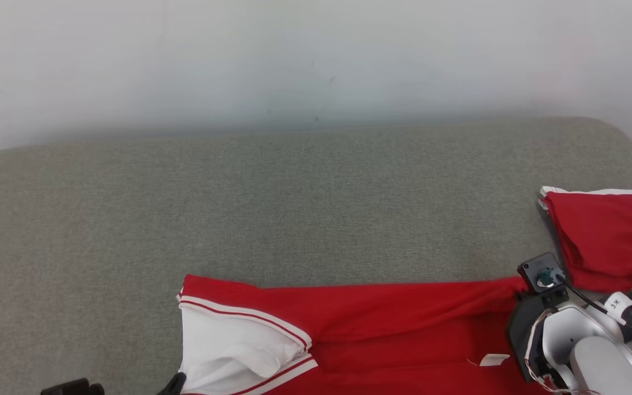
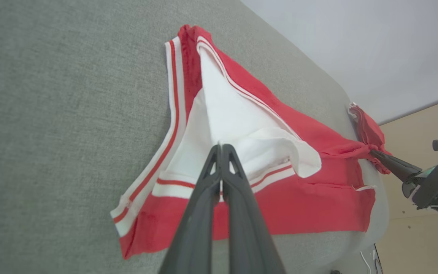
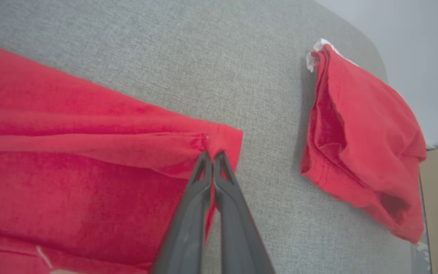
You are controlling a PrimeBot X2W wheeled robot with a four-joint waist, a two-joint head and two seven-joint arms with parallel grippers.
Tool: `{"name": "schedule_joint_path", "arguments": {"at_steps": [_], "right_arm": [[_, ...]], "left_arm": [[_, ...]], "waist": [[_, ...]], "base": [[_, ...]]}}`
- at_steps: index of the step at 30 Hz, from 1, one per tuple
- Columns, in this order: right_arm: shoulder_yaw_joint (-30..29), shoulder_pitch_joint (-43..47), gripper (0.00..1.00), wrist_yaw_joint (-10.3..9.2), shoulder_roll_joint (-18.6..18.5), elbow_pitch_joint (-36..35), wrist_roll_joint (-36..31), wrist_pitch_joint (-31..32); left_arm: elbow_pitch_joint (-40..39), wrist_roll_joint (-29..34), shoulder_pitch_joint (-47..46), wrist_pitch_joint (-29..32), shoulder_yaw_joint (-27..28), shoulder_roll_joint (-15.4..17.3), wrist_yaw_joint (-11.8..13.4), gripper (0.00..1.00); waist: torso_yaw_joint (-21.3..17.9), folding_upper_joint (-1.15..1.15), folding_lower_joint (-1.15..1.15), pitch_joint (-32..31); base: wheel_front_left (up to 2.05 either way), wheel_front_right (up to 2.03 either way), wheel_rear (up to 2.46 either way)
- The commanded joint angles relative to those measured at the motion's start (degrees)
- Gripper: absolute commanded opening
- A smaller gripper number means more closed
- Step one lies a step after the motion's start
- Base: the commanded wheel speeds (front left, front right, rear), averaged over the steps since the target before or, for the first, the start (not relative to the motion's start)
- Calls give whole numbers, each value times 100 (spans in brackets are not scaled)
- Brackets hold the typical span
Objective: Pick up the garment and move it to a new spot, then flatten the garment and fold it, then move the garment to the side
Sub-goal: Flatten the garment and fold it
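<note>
The garment [image 1: 382, 323], red with a white panel edged in red and white stripes, lies partly spread on the grey padded surface [image 1: 294, 208] near its front edge. In the left wrist view my left gripper [image 2: 221, 146] is shut on the garment's white panel [image 2: 234, 118]; its dark tip [image 1: 175, 382] shows at the bottom of the head view. My right gripper [image 3: 212, 154] is shut on the garment's red corner [image 3: 224, 139], and the cloth bunches into a taut ridge toward it. The right wrist [image 1: 546, 323] covers that corner in the head view.
A second red garment [image 1: 607, 241], folded, lies at the surface's right end, close to my right gripper. A pale wall [image 1: 316, 60] rises behind the surface. The surface's rounded right edge [image 3: 413, 213] drops to a beige floor [image 2: 424, 236]. Bare grey fabric stretches left and back.
</note>
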Motion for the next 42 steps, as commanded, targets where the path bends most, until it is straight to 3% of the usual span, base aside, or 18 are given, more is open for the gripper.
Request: {"name": "schedule_joint_path", "arguments": {"at_steps": [1, 6, 7, 8, 9, 14, 18, 21, 26, 34, 42], "right_arm": [[9, 119, 0, -13, -27, -43, 45, 25], [-35, 366, 0, -13, -79, -189, 144, 118], [-47, 407, 16, -13, -57, -218, 166, 142], [-62, 466, 100, -13, -26, -235, 223, 185], [-88, 504, 100, -14, -8, -277, 232, 194], [-238, 777, 100, -14, 21, -528, 336, 236], [-677, 1095, 100, -14, 117, -860, 377, 193], [-1169, 1376, 100, -13, 335, -1154, 364, 96], [-1918, 1799, 100, -14, 839, -1563, 221, -77], [-2548, 1947, 100, -13, 1335, -1595, 32, -149], [-3041, 1667, 100, -13, 1580, -632, -264, -684]], "left_arm": [[54, 96, 38, -51, -15, -7, -34, 0], [390, 256, -110, -194, -137, -62, -68, 0], [486, 366, -155, -243, -158, -33, -48, 0], [564, 497, -191, -331, -182, -17, -40, 33], [661, 570, -203, -419, -189, -31, 13, 100], [1040, 1160, -215, -970, -280, 0, 122, 100], [1181, 1520, -103, -1691, -193, -73, 317, 100], [1167, 1901, -35, -2323, -77, -119, 525, 100], [799, 2554, -23, -2559, 447, -336, 807, 100], [9, 3435, 336, -2555, 1325, -881, 488, 100], [-185, 3973, 398, -2554, 1472, -1249, 122, 100]], "waist": [[67, 1, 1, -39], [101, 1, 1, -61], [98, 1, 1, -67], [95, 1, 1, -76], [89, 1, 1, -86], [73, 1, 1, -199], [99, 1, 1, -288], [165, 1, 1, -342], [325, 1, 1, -401], [494, 1, 1, -398], [713, 1, 1, -249]], "base": [[0, 0, 0], [0, 0, 0], [0, 0, 0], [0, 0, 0], [0, 0, 0], [0, 0, 0], [0, 0, 0], [0, 0, 0], [0, 0, 0], [0, 0, 0], [0, 0, 0]]}}
